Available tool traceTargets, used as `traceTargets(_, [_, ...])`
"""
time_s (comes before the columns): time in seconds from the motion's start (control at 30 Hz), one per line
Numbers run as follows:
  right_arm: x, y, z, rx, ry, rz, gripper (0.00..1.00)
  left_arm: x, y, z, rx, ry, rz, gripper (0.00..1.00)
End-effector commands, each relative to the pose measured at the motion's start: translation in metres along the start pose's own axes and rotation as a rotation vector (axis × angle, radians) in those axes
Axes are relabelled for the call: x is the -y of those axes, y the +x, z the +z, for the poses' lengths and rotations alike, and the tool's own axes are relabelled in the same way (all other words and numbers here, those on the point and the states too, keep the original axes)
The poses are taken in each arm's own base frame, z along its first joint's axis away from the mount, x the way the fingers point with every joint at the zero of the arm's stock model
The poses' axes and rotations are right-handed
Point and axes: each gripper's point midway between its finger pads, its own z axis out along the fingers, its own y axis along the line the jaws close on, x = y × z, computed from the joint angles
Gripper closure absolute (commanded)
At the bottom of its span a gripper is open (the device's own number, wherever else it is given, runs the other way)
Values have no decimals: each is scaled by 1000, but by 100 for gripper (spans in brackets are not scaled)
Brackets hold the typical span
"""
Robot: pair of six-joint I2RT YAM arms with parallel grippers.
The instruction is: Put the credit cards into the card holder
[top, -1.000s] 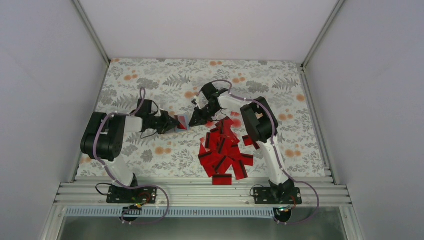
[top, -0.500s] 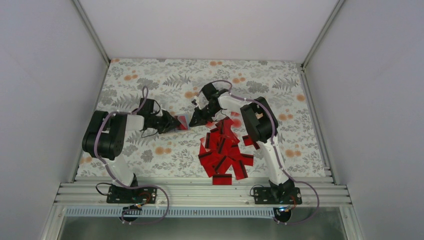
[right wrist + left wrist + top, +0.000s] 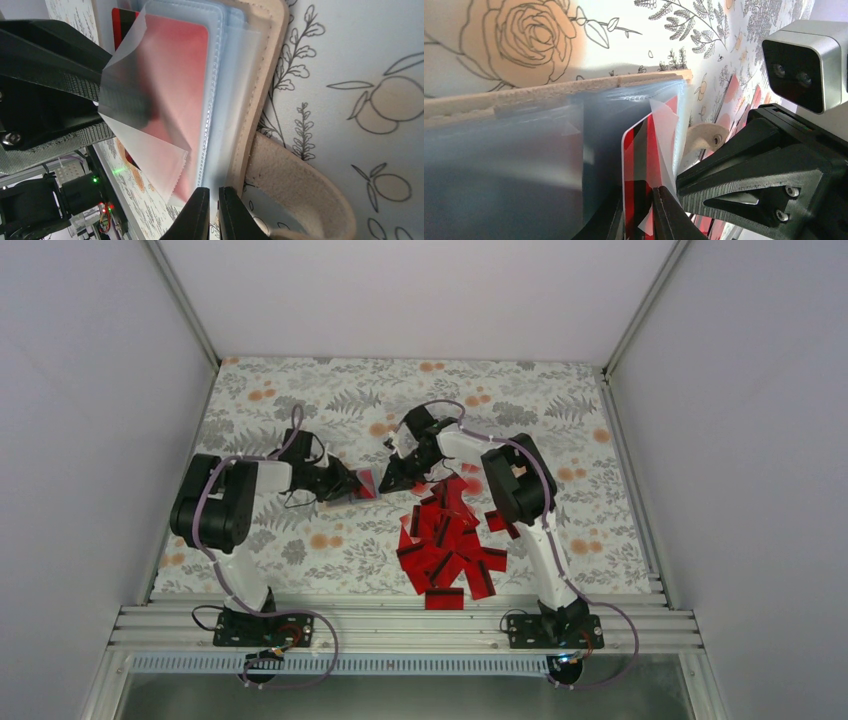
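The left end effector (image 3: 638, 197), grip now unclear, is sliding a credit card (image 3: 640, 150) deeper into the card holder (image 3: 267, 75), which the right end effector (image 3: 214, 192) is pinching.

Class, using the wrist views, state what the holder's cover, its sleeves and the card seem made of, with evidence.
Cover: tan, matte and fuzzy with a stitched edge, probably suede or faux leather. Sleeves: thin, clear, glossy plastic film; the card shows through them. Card: flat, smooth and red with a black stripe, likely stiff plastic.
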Motion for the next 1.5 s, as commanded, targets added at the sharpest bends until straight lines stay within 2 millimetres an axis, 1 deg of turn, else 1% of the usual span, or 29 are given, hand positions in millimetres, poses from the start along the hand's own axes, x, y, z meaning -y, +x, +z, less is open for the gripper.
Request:
traceTargets(0.0, [13,3,6,-18,-3,7,93,1,-4,6,-1,-13,33,86])
traceTargets(0.13, [14,3,6,-19,-7,8,93,6,-7,8,1,-13,47,87])
traceTargets(0.27, [15,3,6,-20,-10,9,93,6,-9,9,-5,-50,75,86])
traceTargets(0.37, [15,3,6,-21,-11,8,93,6,-9,8,-6,-87,93,78])
traceTargets(0.43, [15,3,5,-20,-10,10,94,2,-9,7,-8,-131,92,74])
traceTargets(0.67, [15,3,4,-19,-10,8,94,2,-7,-3,-10,-243,102,66])
traceTargets(0.77, [14,4,4,-17,-11,6,94,3,-5,-8,-6,-274,99,60])
traceTargets(0.87, [13,5,3,-17,-12,5,93,5,-5,-15,11,-296,90,51])
traceTargets(0.9, [13,6,2,-17,-12,6,94,5,-5,-16,14,-305,90,43])
traceTargets(0.93, [13,6,2,-16,-12,4,94,5,-5,-17,17,-308,90,39])
traceTargets(0.97, [12,7,2,-18,-12,5,94,5,-6,-18,19,-310,92,38])
traceTargets(1.23, [7,8,-3,-10,-15,-5,94,11,-3,-19,22,-315,110,37])
traceTargets(1.33, [3,7,-5,-6,-18,-10,94,13,-1,-16,18,-310,116,39])
traceTargets(1.47, [-8,2,-13,12,-28,-26,94,16,-1,-9,15,-299,132,43])
